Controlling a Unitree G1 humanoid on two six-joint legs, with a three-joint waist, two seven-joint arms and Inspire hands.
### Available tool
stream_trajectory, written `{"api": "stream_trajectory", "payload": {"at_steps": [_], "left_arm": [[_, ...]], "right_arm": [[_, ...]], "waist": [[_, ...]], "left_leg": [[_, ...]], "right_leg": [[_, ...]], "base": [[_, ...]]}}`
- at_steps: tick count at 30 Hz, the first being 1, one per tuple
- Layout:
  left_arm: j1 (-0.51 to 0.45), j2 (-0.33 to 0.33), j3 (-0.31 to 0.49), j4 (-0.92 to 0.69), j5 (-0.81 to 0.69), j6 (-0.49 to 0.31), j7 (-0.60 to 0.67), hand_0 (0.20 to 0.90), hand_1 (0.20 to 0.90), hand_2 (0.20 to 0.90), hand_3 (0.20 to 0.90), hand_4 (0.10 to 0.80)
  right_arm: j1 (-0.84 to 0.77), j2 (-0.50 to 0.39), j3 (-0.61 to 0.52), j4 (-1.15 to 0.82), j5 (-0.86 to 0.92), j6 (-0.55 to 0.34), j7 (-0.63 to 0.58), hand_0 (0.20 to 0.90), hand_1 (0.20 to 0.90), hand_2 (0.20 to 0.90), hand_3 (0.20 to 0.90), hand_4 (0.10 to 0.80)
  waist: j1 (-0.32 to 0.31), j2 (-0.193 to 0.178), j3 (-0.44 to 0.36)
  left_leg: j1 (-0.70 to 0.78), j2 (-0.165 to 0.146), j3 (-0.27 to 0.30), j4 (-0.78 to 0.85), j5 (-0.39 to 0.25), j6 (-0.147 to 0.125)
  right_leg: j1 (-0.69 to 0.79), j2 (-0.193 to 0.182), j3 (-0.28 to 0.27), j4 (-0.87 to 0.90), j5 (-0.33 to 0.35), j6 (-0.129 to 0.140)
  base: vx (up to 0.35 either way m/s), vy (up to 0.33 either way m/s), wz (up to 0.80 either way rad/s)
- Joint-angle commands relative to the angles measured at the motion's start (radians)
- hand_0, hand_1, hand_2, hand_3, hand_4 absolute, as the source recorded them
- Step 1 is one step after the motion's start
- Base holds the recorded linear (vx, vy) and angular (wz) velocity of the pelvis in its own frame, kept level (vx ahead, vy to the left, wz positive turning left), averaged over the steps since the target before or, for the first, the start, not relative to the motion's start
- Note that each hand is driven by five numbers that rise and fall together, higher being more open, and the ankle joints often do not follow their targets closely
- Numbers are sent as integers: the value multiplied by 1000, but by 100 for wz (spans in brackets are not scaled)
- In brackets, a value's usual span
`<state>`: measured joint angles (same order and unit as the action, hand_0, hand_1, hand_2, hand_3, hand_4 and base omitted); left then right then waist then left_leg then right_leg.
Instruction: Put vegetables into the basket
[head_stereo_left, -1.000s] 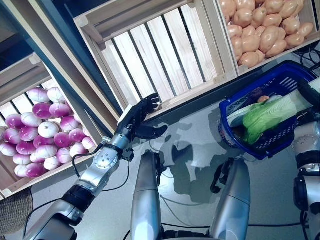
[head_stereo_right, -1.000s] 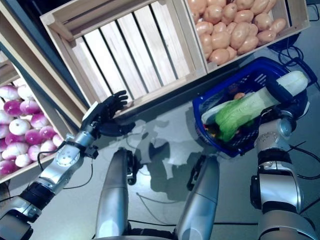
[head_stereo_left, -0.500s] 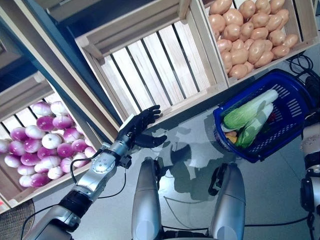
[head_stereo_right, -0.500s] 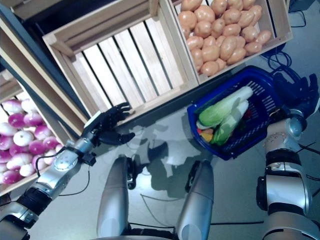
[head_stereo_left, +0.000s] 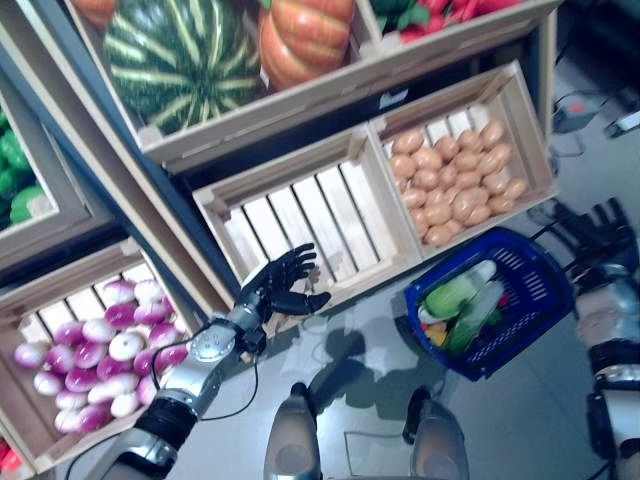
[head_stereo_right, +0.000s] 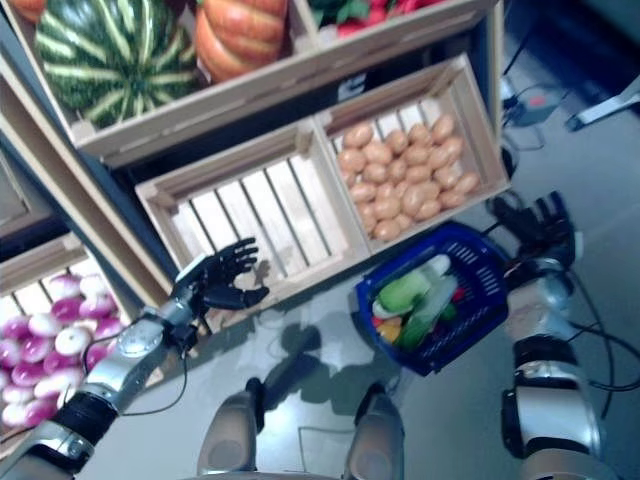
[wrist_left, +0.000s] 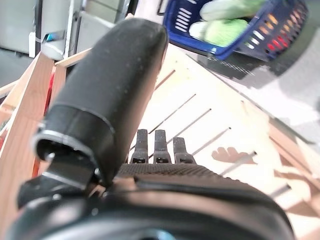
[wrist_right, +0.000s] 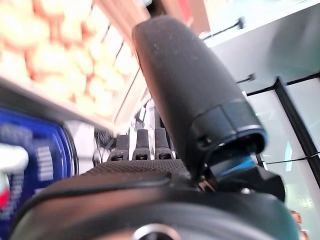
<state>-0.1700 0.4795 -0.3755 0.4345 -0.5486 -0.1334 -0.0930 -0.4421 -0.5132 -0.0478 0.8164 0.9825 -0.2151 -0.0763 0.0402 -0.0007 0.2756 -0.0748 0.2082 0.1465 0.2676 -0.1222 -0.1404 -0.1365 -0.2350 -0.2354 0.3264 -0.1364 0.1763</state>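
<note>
The blue plastic basket (head_stereo_left: 500, 355) stands on the grey floor in front of the wooden stand. Pale green leafy cabbages (head_stereo_left: 455, 295) lie in it, with a small orange piece and a red piece beside them. My right hand (head_stereo_left: 600, 235) is open and empty, fingers straight, just past the basket's right rim; its fingers (wrist_right: 137, 145) show in the right wrist view beside the basket's wall (wrist_right: 30, 150). My left hand (head_stereo_left: 280, 290) is open and empty at the front edge of an empty slatted crate (head_stereo_left: 300, 215). Its straight fingers (wrist_left: 155, 145) show over the slats.
The tiered wooden stand (head_stereo_left: 160, 150) runs across the back, with low crates at floor level and a shelf above. The basket also shows in the left wrist view (wrist_left: 280, 30). Bare grey floor (head_stereo_left: 530, 420) lies in front of the basket.
My right hand has let go of the long cabbage, which now lies in the basket, and has drawn back to the right. The camera has pulled back and up. The left hand keeps its pose.
</note>
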Motion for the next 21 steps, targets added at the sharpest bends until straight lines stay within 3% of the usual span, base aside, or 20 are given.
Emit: {"api": "stream_trajectory", "payload": {"at_steps": [1,6,14,18,19,21], "left_arm": [[37,-66,41,36,56,-115,50,900,900,900,900,800],[81,-160,35,213,230,-225,130,900,900,900,900,800],[118,-239,68,408,281,-288,197,900,900,900,900,800],[130,-267,66,458,291,-293,237,900,900,900,900,800],[138,-279,74,490,300,-291,252,900,900,900,900,800],[130,-279,71,505,299,-279,265,900,900,900,900,800]], "right_arm": [[120,140,47,-76,-57,-183,83,900,900,900,900,800],[269,306,128,-119,-70,-241,50,900,900,900,900,800],[396,410,220,-166,-178,-250,-124,900,900,900,900,800],[419,442,266,-151,-155,-230,-110,900,900,900,900,800],[427,457,274,-126,-106,-176,-61,900,900,900,900,800],[425,464,288,-99,-113,-151,-38,900,900,900,900,800]], "waist": [[-2,-33,-133],[-27,-28,-174],[-75,-19,-198],[-82,-16,-189],[-83,-15,-183],[-81,-13,-180]], "left_leg": [[44,-42,15,-102,60,63],[143,-58,40,-251,107,63],[203,-92,61,-350,124,71],[210,-100,59,-347,117,79],[213,-101,64,-341,113,81],[213,-102,64,-342,113,81]], "right_leg": [[114,19,0,-201,125,-44],[188,44,26,-314,171,-35],[224,59,62,-406,218,-25],[225,58,68,-393,213,-26],[225,57,70,-386,206,-28],[226,56,67,-383,203,-29]], "base": [[133,47,-22],[77,33,-13],[14,58,-11],[-17,55,-11],[-20,52,-11],[-22,36,-9]]}}
